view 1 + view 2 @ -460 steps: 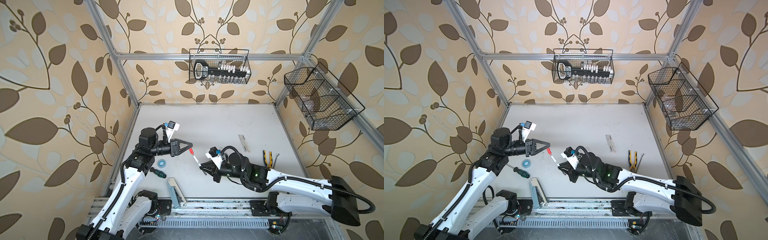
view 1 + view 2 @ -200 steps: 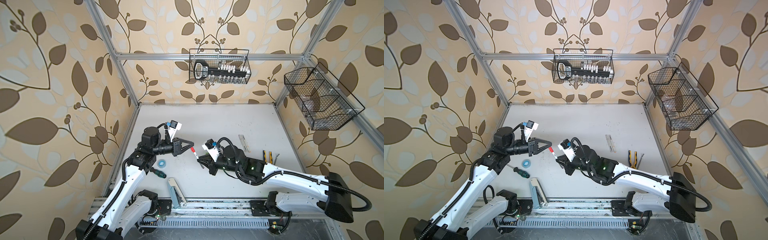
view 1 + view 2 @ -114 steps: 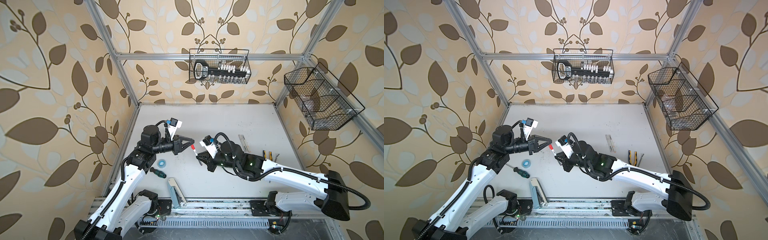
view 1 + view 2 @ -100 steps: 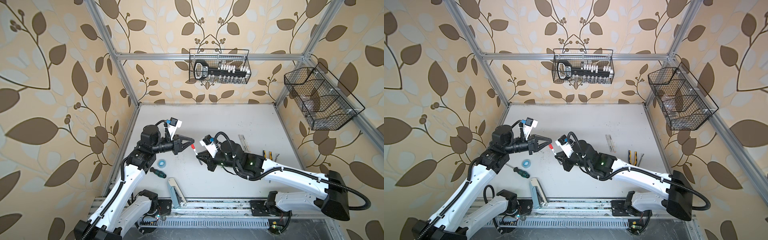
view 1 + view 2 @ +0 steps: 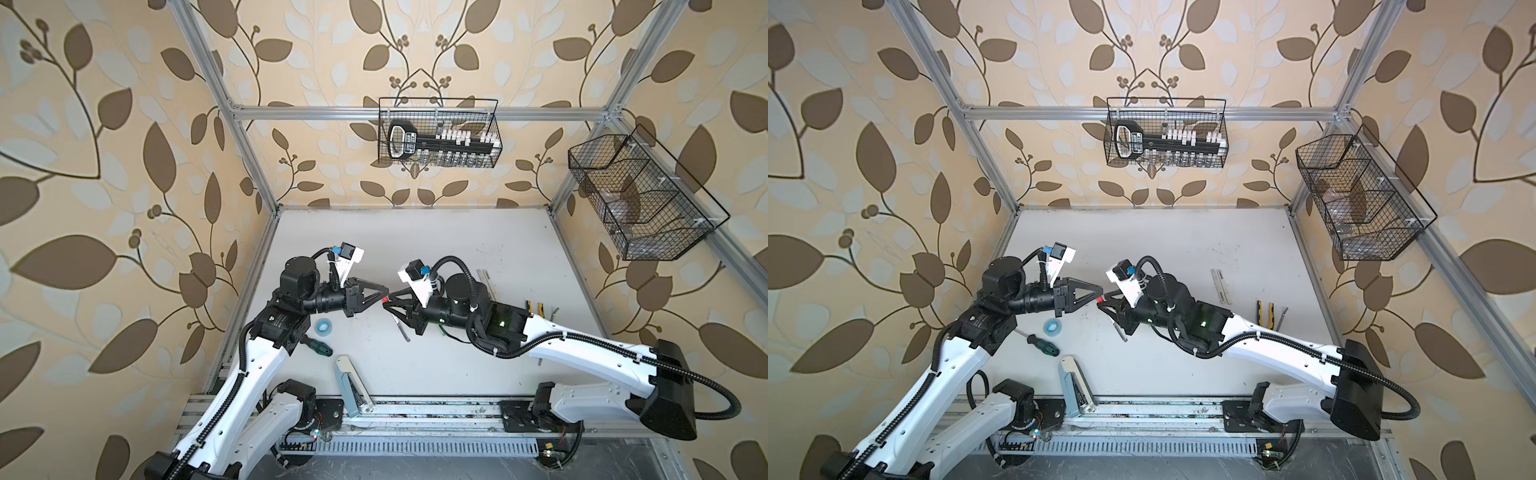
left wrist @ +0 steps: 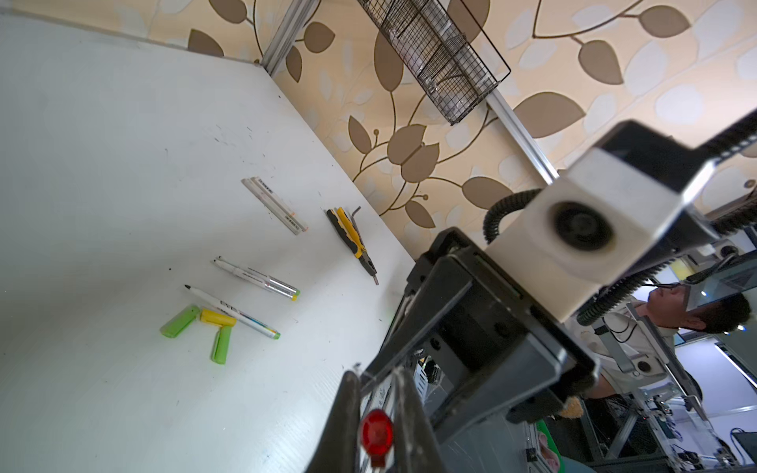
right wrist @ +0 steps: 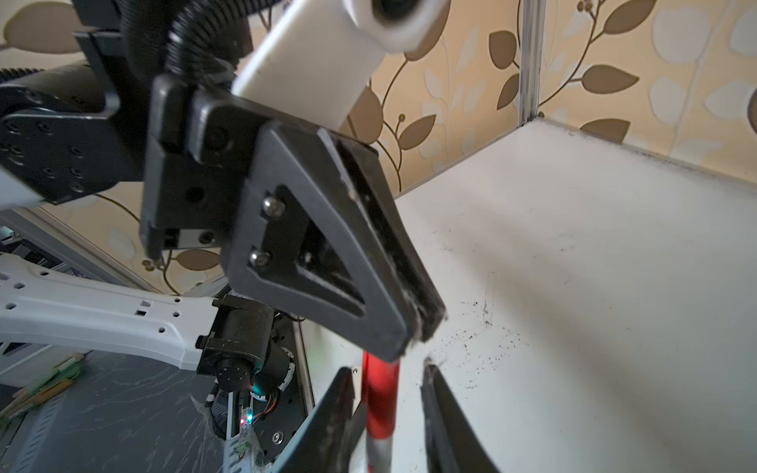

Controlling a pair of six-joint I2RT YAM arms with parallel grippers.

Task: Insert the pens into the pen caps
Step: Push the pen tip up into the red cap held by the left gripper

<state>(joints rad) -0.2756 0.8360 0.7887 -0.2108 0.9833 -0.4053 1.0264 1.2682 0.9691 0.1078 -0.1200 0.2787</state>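
**RED PEN AND CAP, JOINED IN MID-AIR: POSITIONS GIVEN FROM THE PLIERS**

Left gripper (image 5: 384,296). Raised off the table (image 5: 457,232), well apart from the pliers (image 5: 539,309), on the left arm's side of them. Pinched almost fully closed on the red cap (image 6: 376,433), crosswise, closed end up and mouth down. Judged so held to leave the bore free for a barrel entering from below.

Right gripper (image 7: 387,368). Tip to tip with the left gripper, on the side nearer the pliers. Jaws parted, straddling cap and barrel with a gap showing on at least one side. No firm hold on anything. Judged a grip no longer needed.

Red pen (image 5: 401,328). White barrel slanting from the cap down toward the table. Contact of its lower end with the table not discernible. Judged seated, though depth of seating not checkable.

Stock awaiting capping:
- Thick white pens (image 6: 274,204), side by side, near the pliers.
- Slim pens (image 6: 256,278), two, uncapped, farther from the pliers.
- Green caps (image 6: 180,321), two, and yellow cap (image 6: 218,317), farther out again, just beside one slim pen.

All laid flat and spread, presumably for easy single picks.
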